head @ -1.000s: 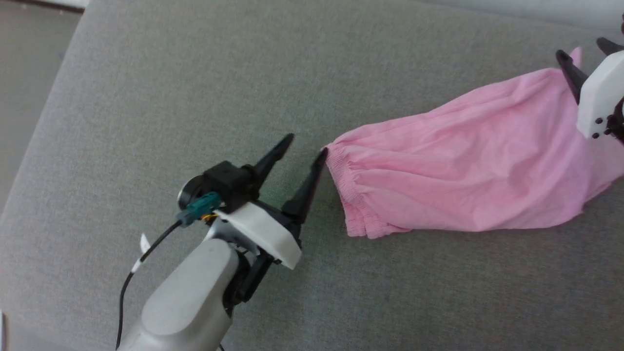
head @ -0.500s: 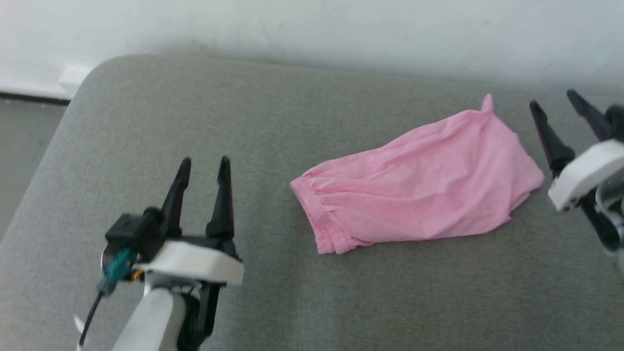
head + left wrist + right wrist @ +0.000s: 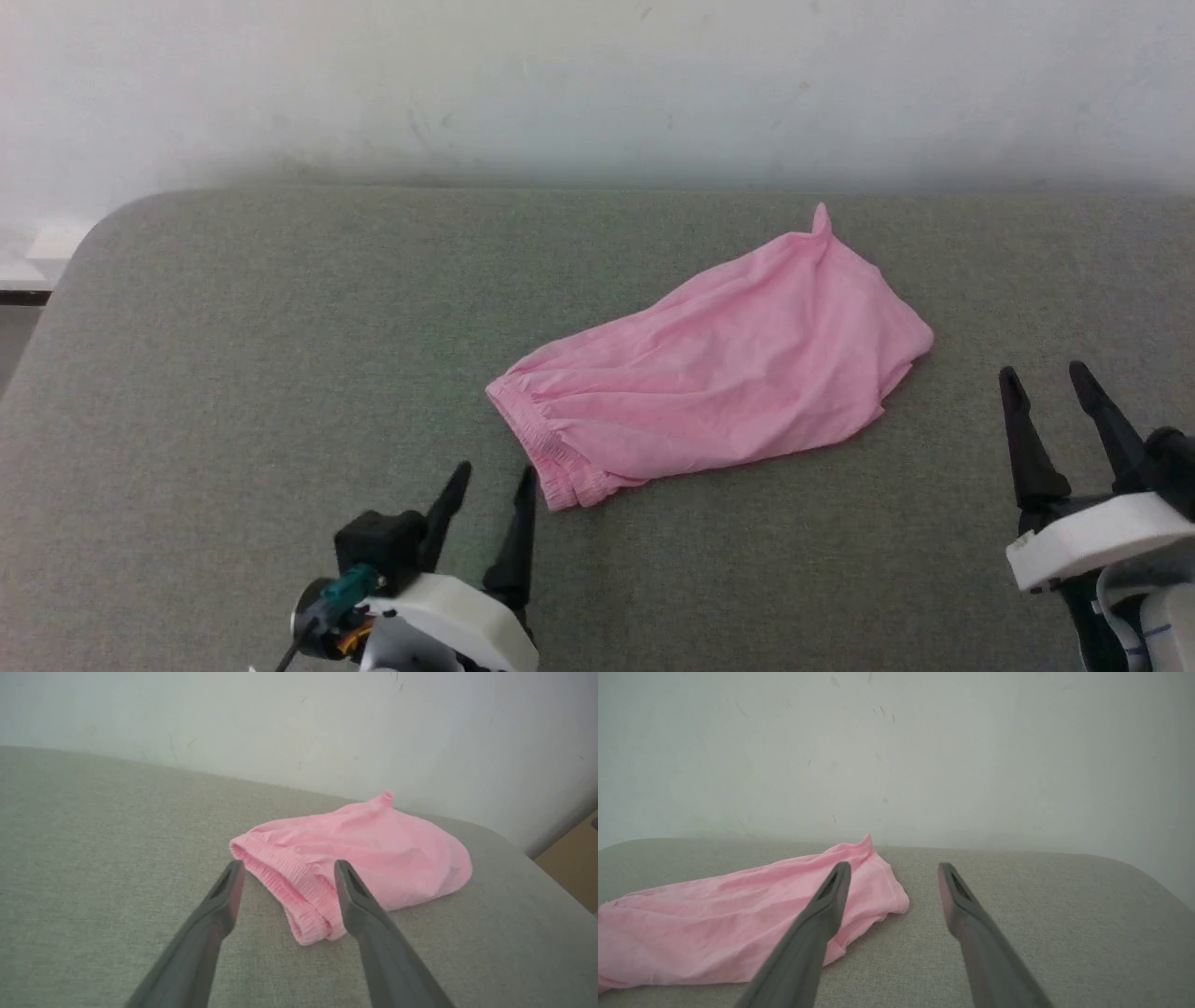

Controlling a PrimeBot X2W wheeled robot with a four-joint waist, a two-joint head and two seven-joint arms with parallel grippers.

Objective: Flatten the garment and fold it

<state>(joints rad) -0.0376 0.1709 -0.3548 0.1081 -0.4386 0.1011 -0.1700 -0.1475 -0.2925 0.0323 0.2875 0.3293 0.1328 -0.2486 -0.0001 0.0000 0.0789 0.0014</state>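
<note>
Shorts bunched mid-frame on grey pad.
My L claw lower left, R claw lower right, both released; L clear of waistband.

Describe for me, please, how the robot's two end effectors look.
Both have two long, tapering black fingers on a white housing. The left end effector also carries a black block with a teal cable connector; the right end effector has a pale wrist with blue lines.

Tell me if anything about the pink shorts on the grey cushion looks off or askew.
Yes. The shorts lie slantwise on the grey cushion, creased and doubled over, with a small tuft of fabric poking up at the far corner. No tear or stain shows.
</note>
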